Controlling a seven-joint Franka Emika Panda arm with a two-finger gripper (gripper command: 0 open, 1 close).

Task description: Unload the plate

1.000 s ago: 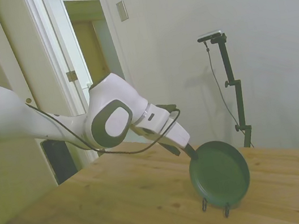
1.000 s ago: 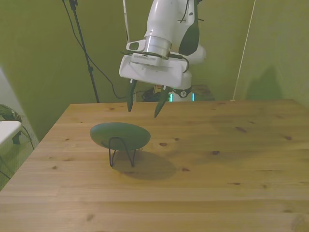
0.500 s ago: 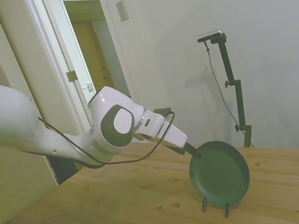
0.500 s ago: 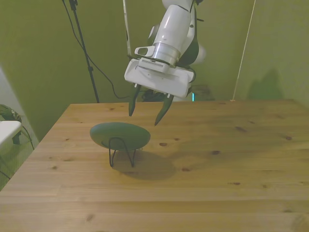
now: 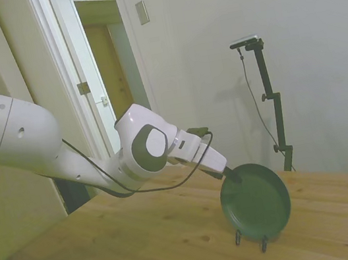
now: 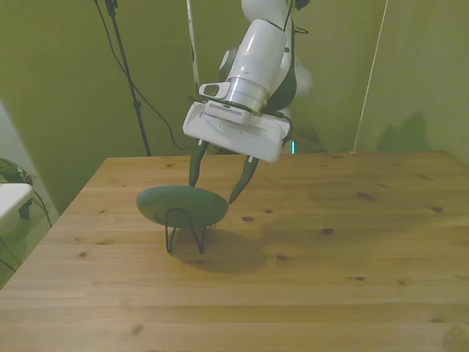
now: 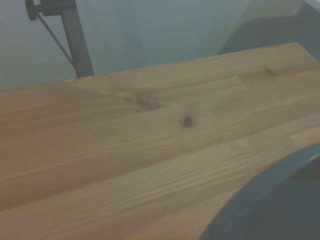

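Observation:
The dark green plate stands nearly on edge in a thin black wire stand on the wooden table. In the front view the plate leans in the wire stand toward the camera. My gripper is open, its two dark fingers straddling the plate's upper rim, one on each side. In the side view the fingers meet the plate's top edge. A blurred arc of the plate's rim fills one corner of the wrist view.
The wooden table stretches wide to the front view's right of the stand. A door frame and open doorway lie behind the arm in the side view. A white object sits off the table at the front view's left edge.
My gripper has come down and forward from above the plate. Its open fingers now reach the plate's top rim. The plate and stand have not moved.

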